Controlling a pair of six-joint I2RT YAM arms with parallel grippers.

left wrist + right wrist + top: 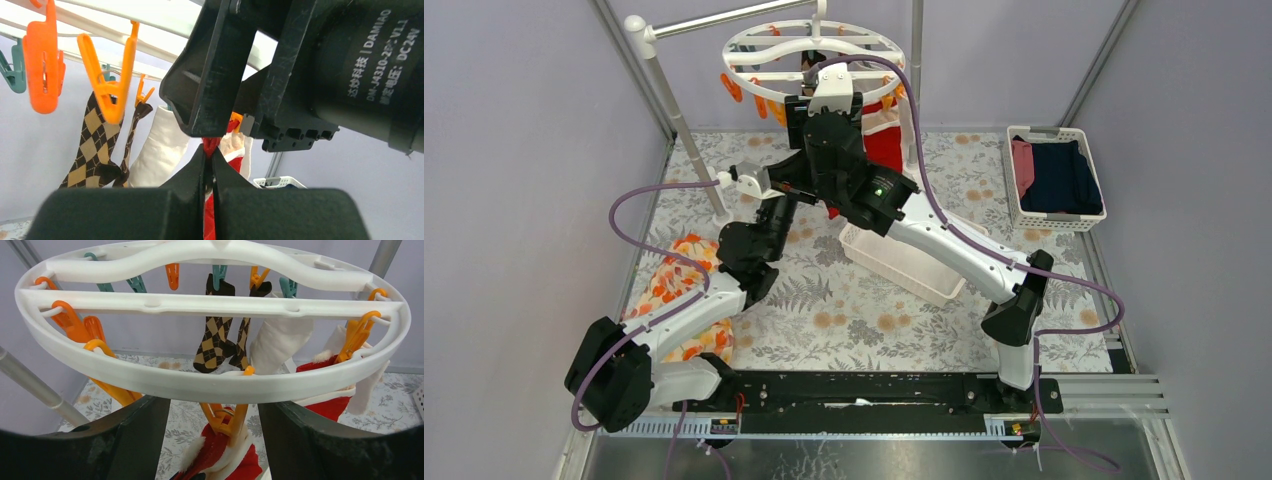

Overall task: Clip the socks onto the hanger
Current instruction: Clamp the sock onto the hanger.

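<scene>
1. The hanger [215, 382], a round white ring with a wavy crossbar, hangs level above the table's [874, 320] far edge.
2. Two argyle socks [212, 342] and a whitish sock [277, 342] dangle from its clips.
3. A red sock [215, 452] hangs under an orange clip.

The hanger [210, 382] is smooth, faintly glossy white plastic; orange clothespins [70, 322] glossy plastic; argyle socks [215, 342] knitted cloth; lower-centre red sock [215, 452] seemingly fleecy.

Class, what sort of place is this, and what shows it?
Likely a robot test cell staged as a laundry corner: two arms bolted to a table, a round hanger of socks, a basket of folded clothes.
</scene>
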